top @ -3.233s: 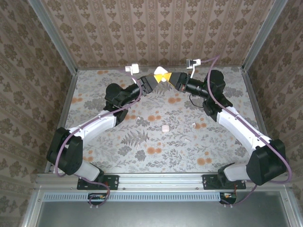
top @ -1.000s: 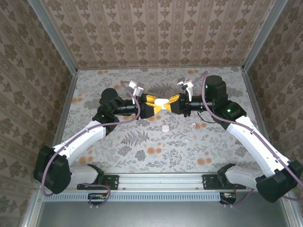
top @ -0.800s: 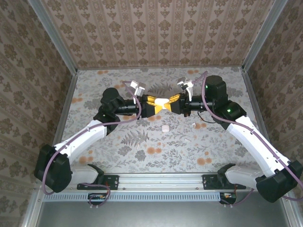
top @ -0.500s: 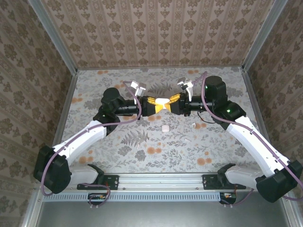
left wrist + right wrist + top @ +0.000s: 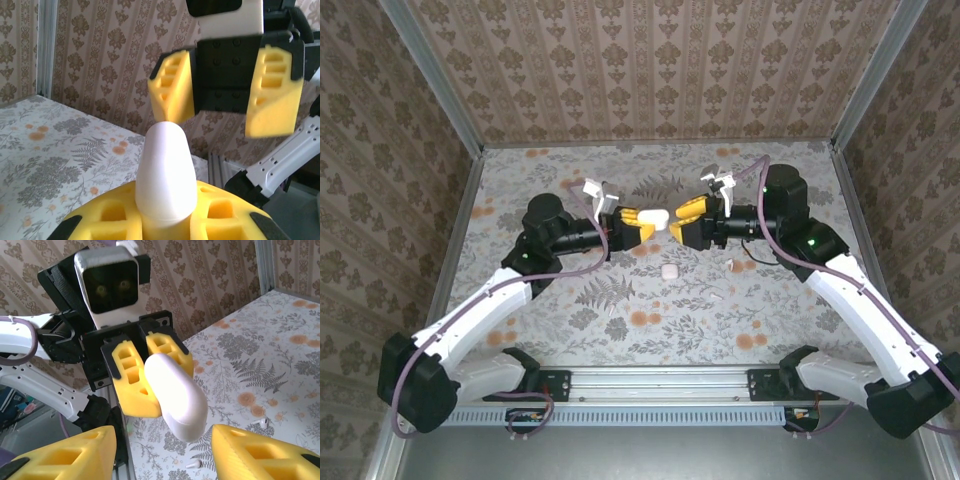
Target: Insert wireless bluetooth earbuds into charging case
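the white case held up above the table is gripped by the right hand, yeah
No, the left hand grips the white case held above the table. The right wrist view shows it clamped between that hand's yellow pads, with the right hand open.

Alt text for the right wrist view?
The left gripper, shut on a white case, holds it out toward the open right gripper. Two tiny earbuds lie on the floral table below.
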You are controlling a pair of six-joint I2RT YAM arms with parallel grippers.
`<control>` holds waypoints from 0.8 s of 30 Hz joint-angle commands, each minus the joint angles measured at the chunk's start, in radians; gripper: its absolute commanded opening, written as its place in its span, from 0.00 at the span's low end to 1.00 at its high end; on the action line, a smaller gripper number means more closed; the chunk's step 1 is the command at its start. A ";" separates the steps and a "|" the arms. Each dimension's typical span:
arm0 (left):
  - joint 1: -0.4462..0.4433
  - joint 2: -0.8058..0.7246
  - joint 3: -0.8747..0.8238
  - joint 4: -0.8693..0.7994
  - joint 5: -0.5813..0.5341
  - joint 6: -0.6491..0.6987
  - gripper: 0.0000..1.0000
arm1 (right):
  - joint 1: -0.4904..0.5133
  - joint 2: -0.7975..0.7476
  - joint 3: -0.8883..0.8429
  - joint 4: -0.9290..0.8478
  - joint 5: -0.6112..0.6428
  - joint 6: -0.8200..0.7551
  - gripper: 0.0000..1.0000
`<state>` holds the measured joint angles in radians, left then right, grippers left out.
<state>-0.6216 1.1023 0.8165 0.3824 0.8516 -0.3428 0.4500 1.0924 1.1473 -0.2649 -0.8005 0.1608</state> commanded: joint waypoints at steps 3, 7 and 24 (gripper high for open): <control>0.005 -0.093 -0.040 -0.104 -0.003 0.169 0.00 | 0.041 -0.002 0.026 -0.061 0.041 -0.018 0.57; 0.006 -0.148 -0.052 -0.228 -0.009 0.276 0.00 | 0.120 0.036 0.040 -0.117 0.085 -0.086 0.67; 0.010 -0.195 -0.104 -0.213 0.063 0.241 0.00 | 0.158 0.205 0.141 -0.156 0.215 -0.145 0.69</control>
<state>-0.6117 0.9356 0.7185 0.1490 0.8730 -0.1043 0.6071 1.2785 1.2533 -0.3824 -0.6670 0.0505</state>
